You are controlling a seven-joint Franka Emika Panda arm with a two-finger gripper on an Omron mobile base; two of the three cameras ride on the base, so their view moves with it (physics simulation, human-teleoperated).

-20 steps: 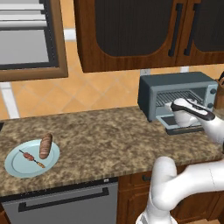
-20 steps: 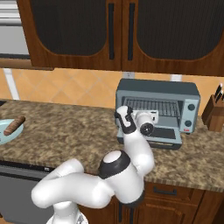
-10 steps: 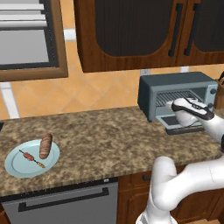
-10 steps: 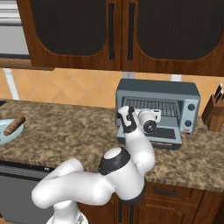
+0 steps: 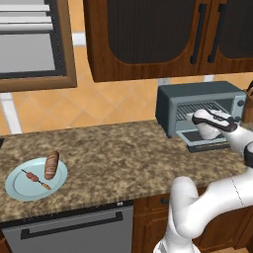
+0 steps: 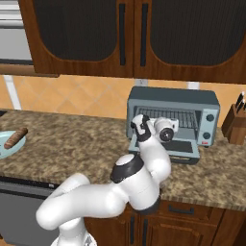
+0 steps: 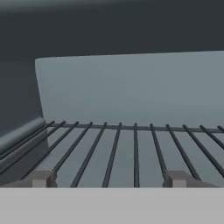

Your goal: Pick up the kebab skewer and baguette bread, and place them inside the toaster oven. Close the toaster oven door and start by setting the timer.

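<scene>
The toaster oven point(image 5: 197, 97) point(image 6: 173, 103) stands at the counter's right with its door point(image 5: 207, 144) point(image 6: 183, 153) dropped open. My gripper point(image 7: 109, 178) is open at the oven's mouth, fingertips point(image 7: 41, 178) wide apart with nothing between them, just above the front of the wire rack point(image 7: 135, 148). The hand point(image 5: 212, 121) point(image 6: 161, 129) hovers over the lowered door. Far left on the counter, a pale blue plate point(image 5: 19, 190) point(image 6: 4, 150) holds the kebab skewer point(image 5: 35, 176) beside the brown baguette point(image 5: 51, 164) point(image 6: 16, 138).
A knife block point(image 6: 235, 126) stands right of the oven. Dark wooden cabinets point(image 5: 158, 34) hang above the counter. A dishwasher front point(image 5: 74, 230) sits below the speckled granite counter point(image 5: 118, 158), which stretches between the plate and the oven.
The hand has edged slightly toward the oven's opening. The plate, skewer and baguette have not moved.
</scene>
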